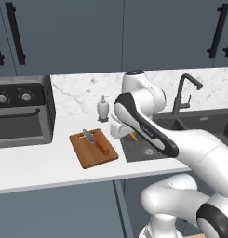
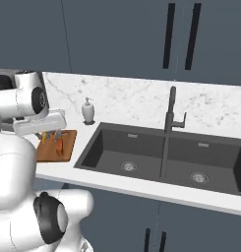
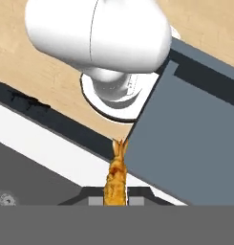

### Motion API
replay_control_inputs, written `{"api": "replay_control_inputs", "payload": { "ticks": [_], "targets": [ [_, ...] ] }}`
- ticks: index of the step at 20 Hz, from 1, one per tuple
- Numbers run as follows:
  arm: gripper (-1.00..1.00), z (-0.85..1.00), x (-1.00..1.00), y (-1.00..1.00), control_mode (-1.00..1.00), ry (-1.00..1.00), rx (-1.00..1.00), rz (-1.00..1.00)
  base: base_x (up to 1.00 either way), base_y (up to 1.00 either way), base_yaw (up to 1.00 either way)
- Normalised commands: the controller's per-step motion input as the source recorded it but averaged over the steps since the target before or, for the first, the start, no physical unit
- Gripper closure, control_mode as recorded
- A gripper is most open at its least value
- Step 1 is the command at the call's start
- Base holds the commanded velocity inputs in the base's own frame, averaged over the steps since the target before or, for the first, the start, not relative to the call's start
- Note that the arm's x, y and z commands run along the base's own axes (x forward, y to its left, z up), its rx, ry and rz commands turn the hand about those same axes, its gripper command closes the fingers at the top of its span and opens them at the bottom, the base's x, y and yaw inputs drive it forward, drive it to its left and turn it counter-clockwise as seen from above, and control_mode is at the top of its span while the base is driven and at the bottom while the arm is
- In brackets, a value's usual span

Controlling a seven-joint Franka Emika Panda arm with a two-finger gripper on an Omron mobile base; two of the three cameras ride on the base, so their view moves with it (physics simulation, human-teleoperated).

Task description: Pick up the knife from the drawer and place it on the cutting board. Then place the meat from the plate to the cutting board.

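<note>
Flat slate-blue cabinets (image 1: 87, 32) all round, with a white marbled backsplash (image 1: 83, 90) over a smooth white table (image 1: 41, 162). There's a dark double sink (image 2: 141, 152) sunk into it and a boxy black toaster oven (image 1: 20, 111) at the far left. The reddish wooden cutting board (image 1: 87, 155) lies flat near the sink, and the knife (image 1: 99, 144) rests on it, grey blade and reddish handle. The fingers (image 3: 92, 197) are clamped on a bumpy, tapered orange piece, which looks like the meat (image 3: 115, 174), above the sink's left end.
</note>
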Motion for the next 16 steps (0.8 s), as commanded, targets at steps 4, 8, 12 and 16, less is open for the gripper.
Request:
{"api": "replay_control_inputs", "payload": {
  "ticks": [4,8,12,16],
  "targets": [
    [1.00,-0.38,0.47,1.00,-1.00,0.05,0.09,0.44,0.00,0.00,0.00],
    [1.00,-0.37,0.37,0.87,-1.00,0.00,-0.12,0.16,0.00,0.00,0.00],
    [1.00,-0.29,0.34,0.35,-1.00,0.01,-0.13,0.14,0.00,0.00,0.00],
    [1.00,-0.31,0.37,0.25,-1.00,0.05,-0.11,0.10,0.00,0.00,0.00]
  ]
}}
